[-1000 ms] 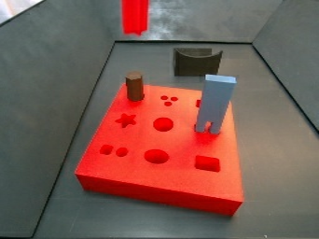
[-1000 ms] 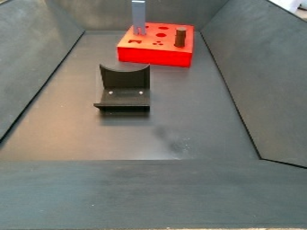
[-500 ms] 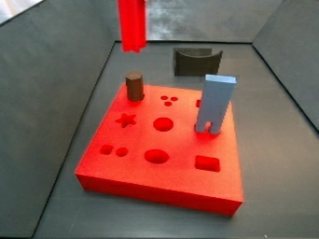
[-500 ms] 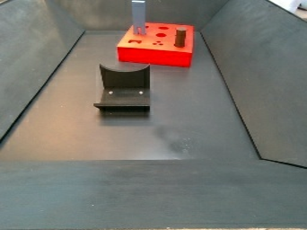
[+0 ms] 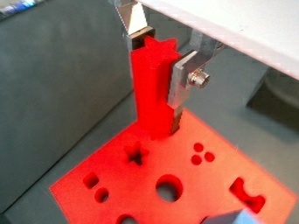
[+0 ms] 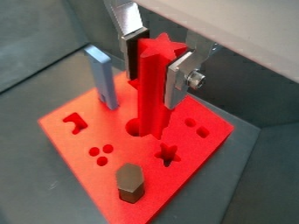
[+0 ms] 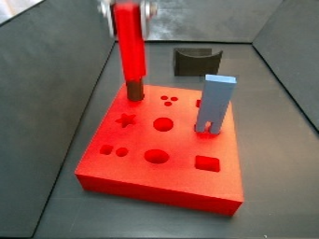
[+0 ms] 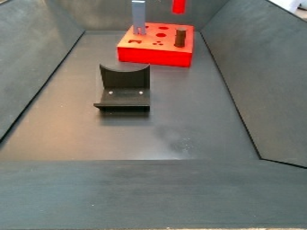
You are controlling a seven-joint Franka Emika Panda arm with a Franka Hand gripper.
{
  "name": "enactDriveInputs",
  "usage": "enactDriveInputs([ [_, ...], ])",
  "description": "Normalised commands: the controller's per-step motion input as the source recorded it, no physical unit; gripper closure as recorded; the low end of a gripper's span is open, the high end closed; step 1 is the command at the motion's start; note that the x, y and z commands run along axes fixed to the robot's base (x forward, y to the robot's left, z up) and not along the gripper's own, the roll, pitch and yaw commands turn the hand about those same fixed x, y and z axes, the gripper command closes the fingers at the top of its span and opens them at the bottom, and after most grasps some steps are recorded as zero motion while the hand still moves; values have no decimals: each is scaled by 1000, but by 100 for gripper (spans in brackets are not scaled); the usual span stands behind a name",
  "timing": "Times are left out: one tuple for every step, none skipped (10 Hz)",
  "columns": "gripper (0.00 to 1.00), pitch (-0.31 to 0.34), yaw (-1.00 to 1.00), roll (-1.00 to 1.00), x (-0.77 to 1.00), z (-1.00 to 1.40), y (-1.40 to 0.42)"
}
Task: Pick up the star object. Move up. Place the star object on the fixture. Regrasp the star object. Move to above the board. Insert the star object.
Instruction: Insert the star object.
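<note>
The gripper is closed on the star, its silver fingers pressed to the upper sides of the upright peg. In both wrist views the star hangs above the board, its lower end clear of the star hole. In a side view the star sits at upper left, above the brown peg. A blue post stands on the board. The fixture rests on the grey floor, well apart from the board
</note>
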Motion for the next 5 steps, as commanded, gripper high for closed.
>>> enactDriveInputs([
  [100,-16,-746,-119,-103,-849,-111],
  [100,-20,-871,-103,-86,-717,-43],
  [100,0,-583,-126,-143,-206,0],
  [100,7,0,0,-29,-6,0],
  [100,0,-391,0,0,-523,-51],
])
